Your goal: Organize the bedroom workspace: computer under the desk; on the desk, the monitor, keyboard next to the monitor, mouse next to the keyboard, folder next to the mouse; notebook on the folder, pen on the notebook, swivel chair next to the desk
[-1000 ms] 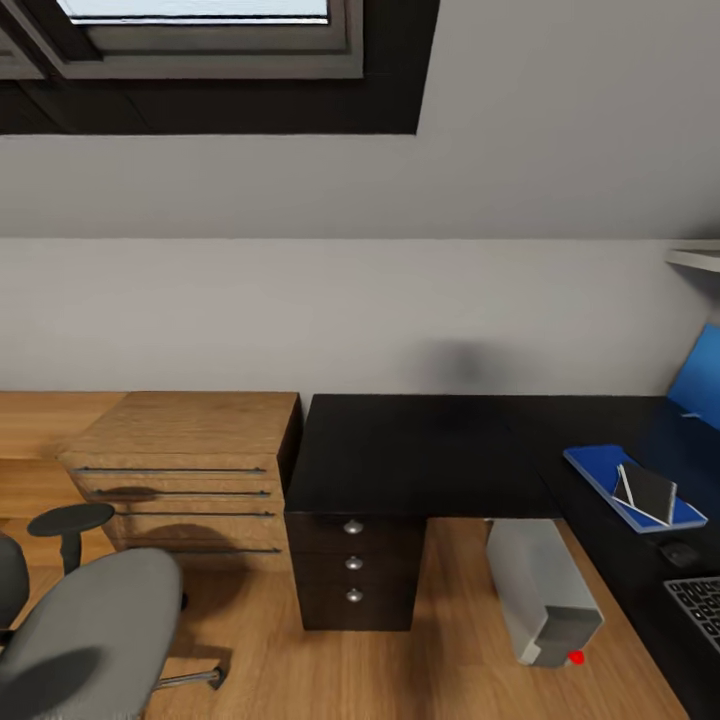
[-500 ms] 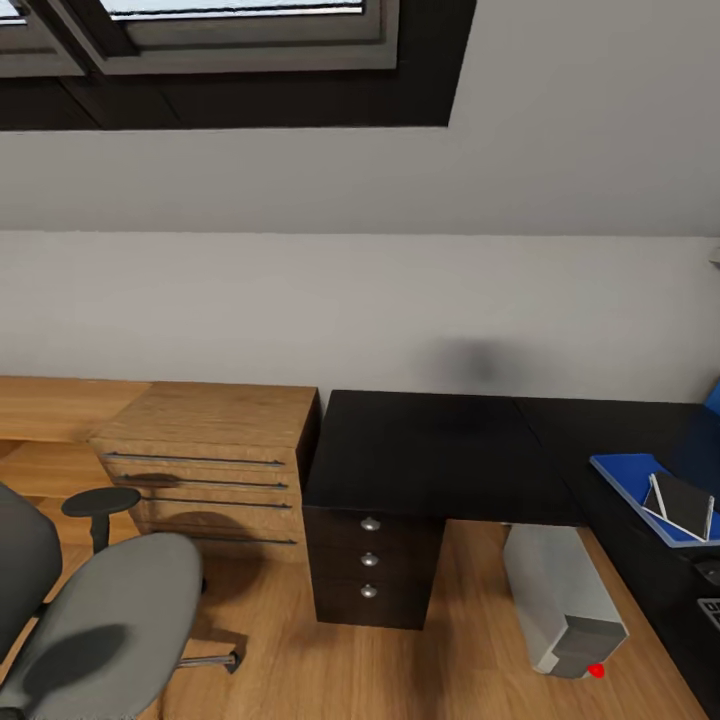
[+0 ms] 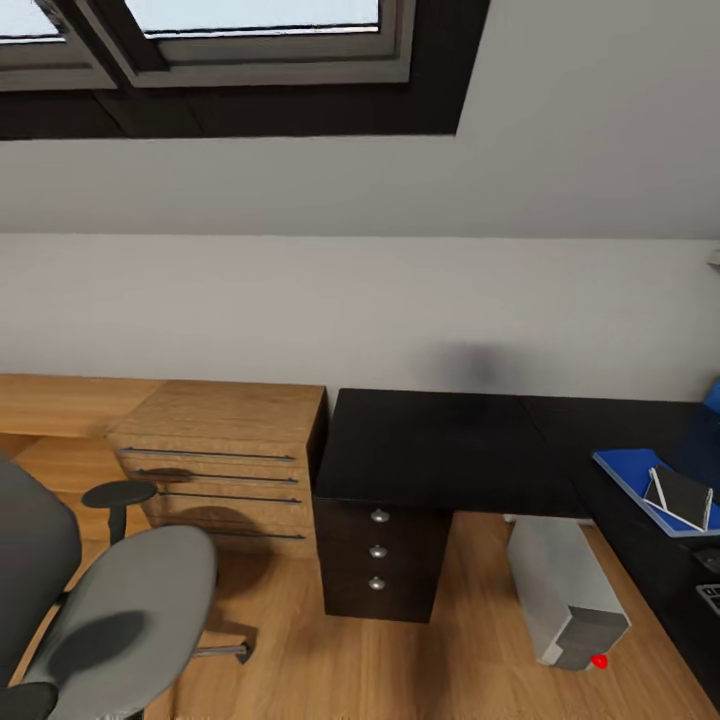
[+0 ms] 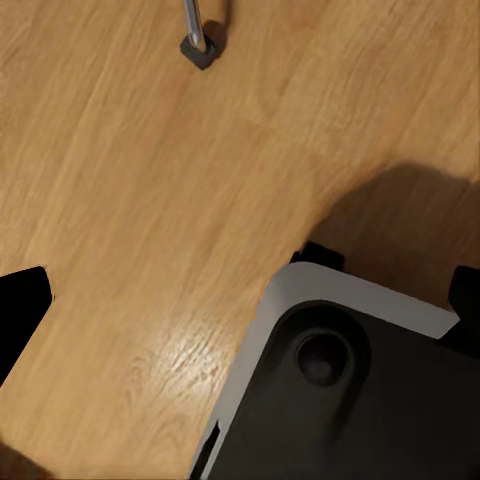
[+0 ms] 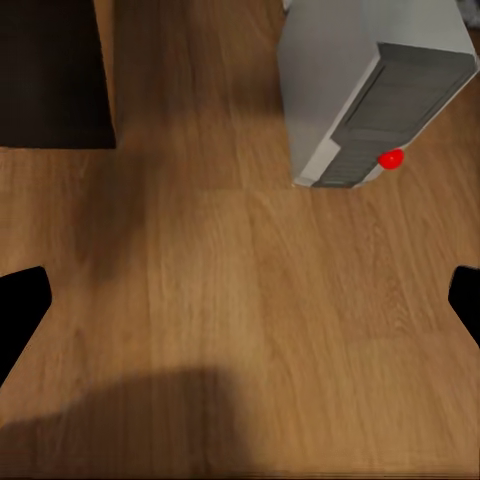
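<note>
We face the long matt black table (image 3: 440, 445), set against the sloped grey wall under the skylight (image 3: 250, 20). At the lower left corner of the head view stands the grey upholstered swivel chair (image 3: 120, 610) with its black padded armrest, its seat bare; it sits well apart from the table, with the low light-wood drawer unit (image 3: 220, 455) and the black drawer unit with silver knobs (image 3: 378, 550) between. The light grey boxy computer tower (image 3: 565, 590) with the darker front panel and a red light stands on the wood floor, part under the table's edge. On the table's right part lies the flat bright blue folder (image 3: 630, 475), with the small dark grey notebook (image 3: 682, 497) on top of it; we cannot make out a pen. A dark corner at the right edge may be the keyboard, too small to tell.

Our left end effector (image 4: 240, 300) looks down at bare floor and the robot's own base, with a chair castor (image 4: 200, 45) near; the right end effector (image 5: 240, 300) looks at floor with the computer tower (image 5: 370, 90) ahead. Both show dark fingertips set wide at the picture's edges, spread and holding nothing.

We judge the desktop items mostly placed, and the step in hand to be the chair. The next move calls for turning toward it, taking hold of its back or armrest, and rolling it up beside the table without knocking the tower.
</note>
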Available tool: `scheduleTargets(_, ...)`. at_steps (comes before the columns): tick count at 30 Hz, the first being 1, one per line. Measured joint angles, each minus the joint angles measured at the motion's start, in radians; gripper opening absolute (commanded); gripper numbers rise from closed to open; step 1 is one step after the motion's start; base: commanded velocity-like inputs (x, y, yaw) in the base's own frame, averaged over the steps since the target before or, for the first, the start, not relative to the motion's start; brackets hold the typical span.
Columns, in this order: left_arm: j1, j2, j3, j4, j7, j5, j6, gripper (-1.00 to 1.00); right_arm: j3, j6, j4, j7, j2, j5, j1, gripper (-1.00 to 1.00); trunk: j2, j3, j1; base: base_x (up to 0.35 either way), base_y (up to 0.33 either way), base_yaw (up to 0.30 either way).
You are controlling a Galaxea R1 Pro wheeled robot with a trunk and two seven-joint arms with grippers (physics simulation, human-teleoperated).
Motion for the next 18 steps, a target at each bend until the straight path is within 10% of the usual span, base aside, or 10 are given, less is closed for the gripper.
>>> scheduleTargets(18,0.000,-0.027,-0.003,0.000,0.000,-0.005,-0.002,1.00,-0.002,-0.003,0.057,-0.004,0.000,-0.002,0.000,1.00,0.000,0.019,0.000,-0.023,0.016,0.201)
